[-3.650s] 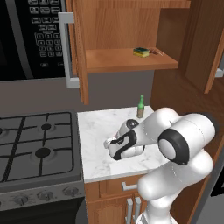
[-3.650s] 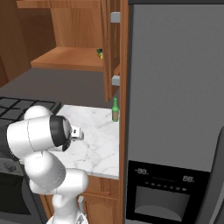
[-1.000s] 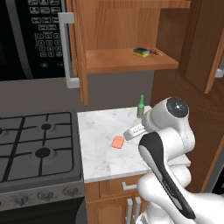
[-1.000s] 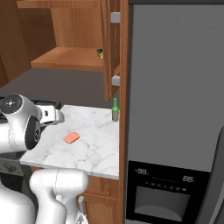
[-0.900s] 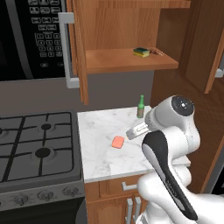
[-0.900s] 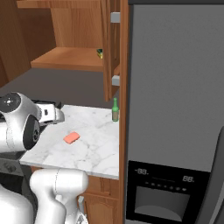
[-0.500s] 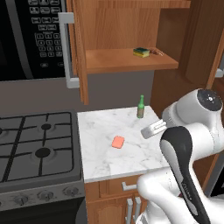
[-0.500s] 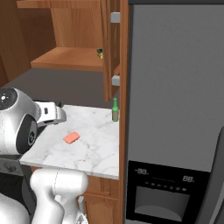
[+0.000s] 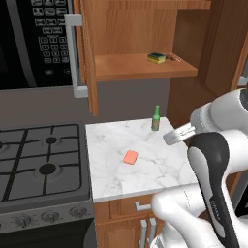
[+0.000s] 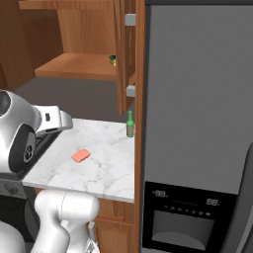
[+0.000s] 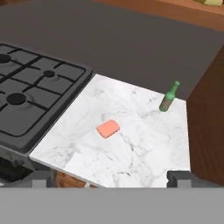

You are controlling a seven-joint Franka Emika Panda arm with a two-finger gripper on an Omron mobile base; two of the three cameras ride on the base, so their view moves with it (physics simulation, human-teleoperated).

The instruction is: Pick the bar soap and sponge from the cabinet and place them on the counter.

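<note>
Looking over the arm in the left base view, one salmon-pink bar soap (image 9: 130, 157) lies flat on the white marble desk (image 9: 111, 172), well apart from every edge. One green bottle (image 9: 156, 118) stands upright near the desk's back edge. One yellow-and-green sponge (image 9: 156, 57) sits on the shelf of the open cabinet (image 9: 140, 66), with a small brown item (image 9: 173, 57) just beside it. A black gas stove (image 9: 41, 160) touches the desk's left side. A microwave keypad (image 9: 48, 34) carries writing too small to read.

From the right base view, the soap (image 10: 81, 155) lies below and to the right of the raised hand, with bare marble all around it. The bottle (image 10: 130, 124) stands near the tall grey fridge (image 10: 197, 123); a display on the fridge shows digits.

Through the hand view, the gripper (image 11: 112, 177) is spread wide and holds nothing, its two tips far apart. The soap (image 11: 108, 128) lies ahead of it, between the tips' lines, and the bottle (image 11: 169, 96) is farther ahead to the right.
</note>
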